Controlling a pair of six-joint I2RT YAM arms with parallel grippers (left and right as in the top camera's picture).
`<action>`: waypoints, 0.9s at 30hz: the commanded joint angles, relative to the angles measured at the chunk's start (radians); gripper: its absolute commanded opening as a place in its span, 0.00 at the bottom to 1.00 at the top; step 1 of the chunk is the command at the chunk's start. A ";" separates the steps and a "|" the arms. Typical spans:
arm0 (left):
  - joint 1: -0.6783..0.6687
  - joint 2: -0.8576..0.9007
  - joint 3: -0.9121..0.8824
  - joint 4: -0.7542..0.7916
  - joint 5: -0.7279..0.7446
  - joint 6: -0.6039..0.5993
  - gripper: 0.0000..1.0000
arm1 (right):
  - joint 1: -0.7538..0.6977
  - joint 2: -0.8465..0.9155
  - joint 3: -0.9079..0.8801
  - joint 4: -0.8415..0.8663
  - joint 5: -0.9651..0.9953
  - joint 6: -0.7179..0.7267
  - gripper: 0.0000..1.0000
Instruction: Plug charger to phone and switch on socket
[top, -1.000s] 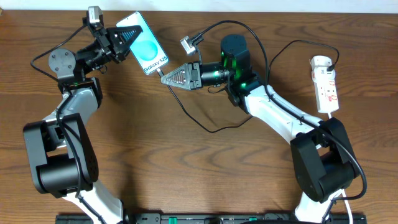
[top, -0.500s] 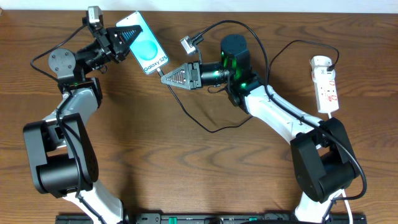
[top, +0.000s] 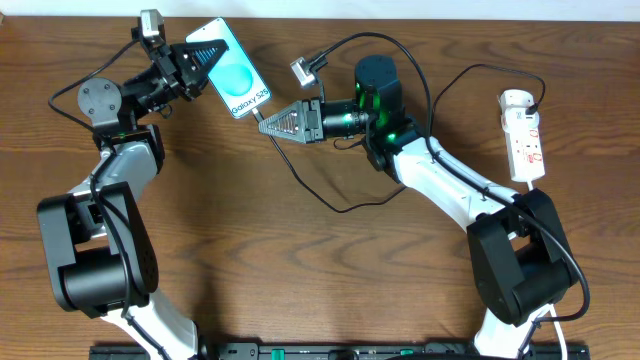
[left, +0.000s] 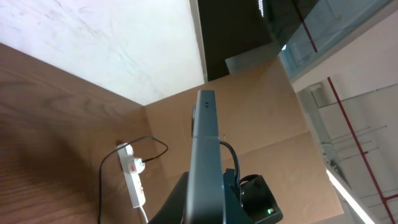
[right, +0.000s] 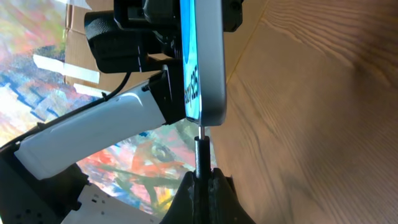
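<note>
Change: nothing has moved since the earlier overhead frames; both arms, the phone and the cable lie as they did.
Left claw (top: 203, 54): clamped on the far end of the phone (top: 238, 76), near the back-left edge of the table (top: 300, 270).
Phone: turquoise screen faces up in the overhead view, and its free end points toward the right claw.
Right claw (top: 266, 123): pinched tight on the connector end of the charger (top: 322, 198).
Connector tip (right: 199, 148): meets the lower edge of the phone; how deep it sits cannot be told.
Charger cable: loops across the table behind the right arm and runs toward the socket (top: 524, 135).
Socket: lies at the right edge, well apart from the phone; switch position is too small to tell.
</note>
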 joint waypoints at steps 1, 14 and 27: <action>-0.007 -0.002 0.013 0.013 0.048 0.006 0.08 | -0.020 -0.003 0.013 0.008 0.086 0.013 0.01; -0.007 -0.002 0.013 0.013 0.048 0.006 0.07 | -0.024 -0.003 0.013 0.025 0.087 0.014 0.01; -0.007 -0.002 0.013 0.013 0.048 0.021 0.07 | -0.019 -0.003 0.013 0.043 0.087 0.035 0.01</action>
